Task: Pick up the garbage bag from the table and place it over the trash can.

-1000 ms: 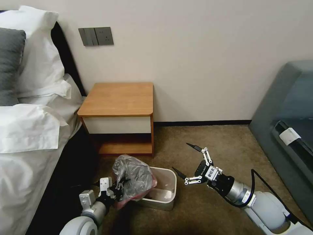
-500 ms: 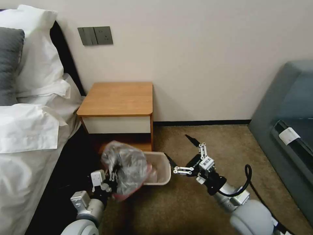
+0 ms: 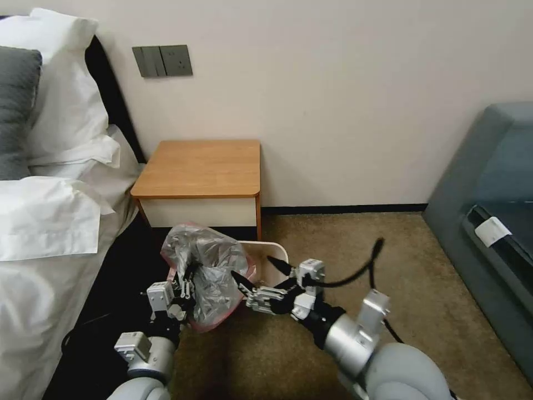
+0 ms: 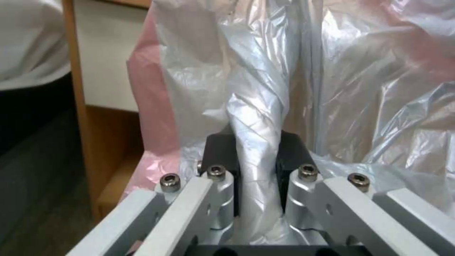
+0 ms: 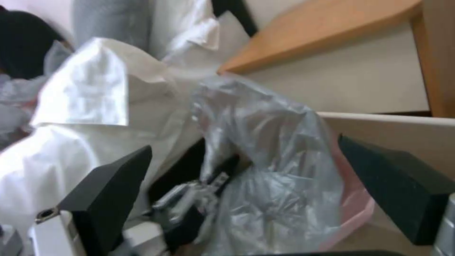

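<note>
The garbage bag [image 3: 214,269] is crumpled grey plastic with a pink edge, held up over the near-left side of the beige trash can [image 3: 267,245]. My left gripper [image 3: 186,281] is shut on a twisted fold of the garbage bag [image 4: 284,71], which shows clamped between the pads of the left gripper [image 4: 258,156]. My right gripper [image 3: 254,268] is open just right of the bag, above the bin. In the right wrist view the bag [image 5: 279,167] hangs between the right gripper's [image 5: 244,147] spread fingers, beside the trash can's rim [image 5: 393,119]. The table [image 3: 202,166] stands bare behind.
A bed with white bedding [image 3: 44,222] lies along the left, close to my left arm. A grey sofa [image 3: 488,183] stands at the right. Brown carpet [image 3: 344,239] lies open between the bin and the sofa. The wall is right behind the nightstand.
My left gripper has carried the bag up and toward the nightstand. The bin now sits closer to the nightstand. My right gripper, still open, has swung left up to the bag.
</note>
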Robot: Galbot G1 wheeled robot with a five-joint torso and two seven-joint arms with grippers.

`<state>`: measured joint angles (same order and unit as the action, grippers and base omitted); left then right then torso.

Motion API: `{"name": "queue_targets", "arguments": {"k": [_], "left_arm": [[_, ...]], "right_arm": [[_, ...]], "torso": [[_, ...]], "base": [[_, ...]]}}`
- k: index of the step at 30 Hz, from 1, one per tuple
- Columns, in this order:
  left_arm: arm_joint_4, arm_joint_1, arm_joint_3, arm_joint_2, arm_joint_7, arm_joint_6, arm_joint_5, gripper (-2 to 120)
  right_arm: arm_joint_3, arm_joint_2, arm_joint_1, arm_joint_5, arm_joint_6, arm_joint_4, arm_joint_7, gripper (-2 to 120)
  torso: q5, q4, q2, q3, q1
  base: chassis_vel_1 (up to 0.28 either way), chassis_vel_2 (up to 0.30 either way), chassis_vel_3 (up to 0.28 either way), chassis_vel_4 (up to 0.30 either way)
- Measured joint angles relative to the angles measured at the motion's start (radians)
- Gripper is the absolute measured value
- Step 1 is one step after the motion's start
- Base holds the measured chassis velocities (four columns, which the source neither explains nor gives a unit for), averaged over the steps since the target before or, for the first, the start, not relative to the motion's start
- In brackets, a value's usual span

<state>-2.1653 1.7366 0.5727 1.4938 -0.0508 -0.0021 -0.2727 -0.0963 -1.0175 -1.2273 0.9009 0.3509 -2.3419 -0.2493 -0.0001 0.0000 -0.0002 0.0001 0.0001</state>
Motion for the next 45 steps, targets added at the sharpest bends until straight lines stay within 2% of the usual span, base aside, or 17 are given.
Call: {"name": "queue_targets", "arguments": {"k": [5, 7, 14, 16, 17, 19, 21, 25, 26, 27, 33, 35, 37, 38, 40, 41, 45], "left_arm": [[-0.001, 0.004, 0.001, 0.002, -0.019, -0.019, 0.004, 11], [-0.014, 0.004, 0.007, 0.003, -0.034, -0.026, 0.0, 11], [-0.016, 0.006, 0.02, -0.004, -0.077, -0.043, -0.025, 11], [-0.015, 0.005, 0.023, -0.006, -0.089, -0.044, -0.031, 11], [-0.015, 0.005, 0.023, -0.006, -0.089, -0.044, -0.031, 11], [-0.01, 0.001, 0.025, -0.007, -0.091, -0.044, -0.038, 11], [-0.007, -0.001, 0.025, -0.007, -0.091, -0.044, -0.039, 11], [-0.007, -0.001, 0.025, -0.007, -0.091, -0.044, -0.039, 11], [0.005, -0.005, 0.025, -0.007, -0.089, -0.043, -0.043, 11], [0.008, -0.005, 0.026, -0.007, -0.089, -0.043, -0.044, 11], [0.015, -0.005, 0.03, -0.007, -0.085, -0.043, -0.049, 11], [0.015, -0.005, 0.029, -0.001, -0.084, -0.043, -0.049, 11], [0.015, -0.004, 0.027, 0.0, -0.084, -0.043, -0.049, 11], [0.015, -0.003, 0.026, 0.001, -0.084, -0.043, -0.049, 11], [0.015, -0.003, 0.026, 0.001, -0.084, -0.043, -0.049, 11], [0.015, -0.001, 0.027, 0.001, -0.083, -0.043, -0.048, 11], [0.015, 0.0, 0.028, 0.0, -0.083, -0.044, -0.047, 11]], "right_arm": [[-0.023, -0.024, 0.056, 0.004, 0.037, 0.058, -0.041, 100], [-0.039, -0.042, 0.117, 0.001, 0.06, 0.131, -0.056, 100], [-0.04, -0.063, 0.163, 0.032, 0.052, 0.209, -0.049, 97], [-0.04, -0.07, 0.167, 0.036, 0.045, 0.222, -0.043, 88], [-0.04, -0.07, 0.167, 0.036, 0.045, 0.222, -0.043, 88], [-0.043, -0.071, 0.163, 0.033, 0.036, 0.223, -0.031, 76], [-0.044, -0.071, 0.159, 0.03, 0.032, 0.223, -0.026, 71], [-0.044, -0.071, 0.159, 0.03, 0.032, 0.223, -0.026, 71], [-0.044, -0.071, 0.151, 0.012, 0.02, 0.22, -0.009, 53], [-0.043, -0.069, 0.149, 0.009, 0.017, 0.218, -0.004, 47], [-0.04, -0.062, 0.144, 0.0, 0.01, 0.207, 0.01, 32], [-0.041, -0.065, 0.142, -0.013, 0.007, 0.206, 0.016, 17], [-0.043, -0.066, 0.141, -0.018, 0.006, 0.206, 0.017, 14], [-0.045, -0.068, 0.14, -0.022, 0.005, 0.206, 0.019, 7], [-0.045, -0.068, 0.14, -0.022, 0.005, 0.206, 0.019, 7], [-0.048, -0.071, 0.14, -0.031, 0.004, 0.206, 0.023, 0], [-0.048, -0.071, 0.141, -0.038, 0.001, 0.207, 0.027, 0]], "torso": [[0.0001, 0.0002, 0.0, 0.0, 0.0], [0.0001, 0.0001, 0.0, 0.0, 0.0], [0.0001, 0.0, 0.0, 0.0, 0.0], [0.0001, 0.0, 0.0, 0.0, 0.0], [0.0001, 0.0, 0.0, 0.0, 0.0], [0.0, 0.0, 0.0, 0.0, 0.0], [0.0001, 0.0, 0.0, 0.0, 0.0], [0.0001, 0.0, 0.0, 0.0, 0.0], [0.0001, 0.0, 0.0, 0.0, 0.0], [0.0001, -0.0001, 0.0, 0.0, 0.0], [0.0001, 0.0, 0.0, 0.0, 0.0], [0.0001, 0.0, 0.0, 0.0, 0.0], [0.0001, 0.0, 0.0, 0.0, 0.0], [0.0001, 0.0, 0.0, 0.0, 0.0], [0.0001, 0.0, 0.0, 0.0, 0.0], [0.0001, 0.0, 0.0, 0.0, 0.0], [0.0001, 0.0, 0.0, 0.0, 0.0]], "base": [[0.0, 0.0, 0.0, 0.0], [0.0, 0.0, 0.0, 0.0], [0.0, 0.0, 0.0, 0.0], [0.0, 0.0, 0.0, 0.0], [0.0, 0.0, 0.0, 0.0], [0.0, 0.0, 0.0, 0.0], [0.0, 0.0, 0.0, 0.0], [0.0, 0.0, 0.0, 0.0], [0.0, 0.0, 0.0, 0.0], [0.0, 0.0, 0.0, 0.0], [0.0, 0.0, 0.0, 0.0], [0.0, 0.0, 0.0, 0.0], [0.0, 0.0, 0.0, 0.0], [0.0, 0.0, 0.0, 0.0], [0.0, 0.0, 0.0, 0.0], [0.0, 0.0, 0.0, 0.0], [0.0, 0.0, 0.0, 0.0]]}}
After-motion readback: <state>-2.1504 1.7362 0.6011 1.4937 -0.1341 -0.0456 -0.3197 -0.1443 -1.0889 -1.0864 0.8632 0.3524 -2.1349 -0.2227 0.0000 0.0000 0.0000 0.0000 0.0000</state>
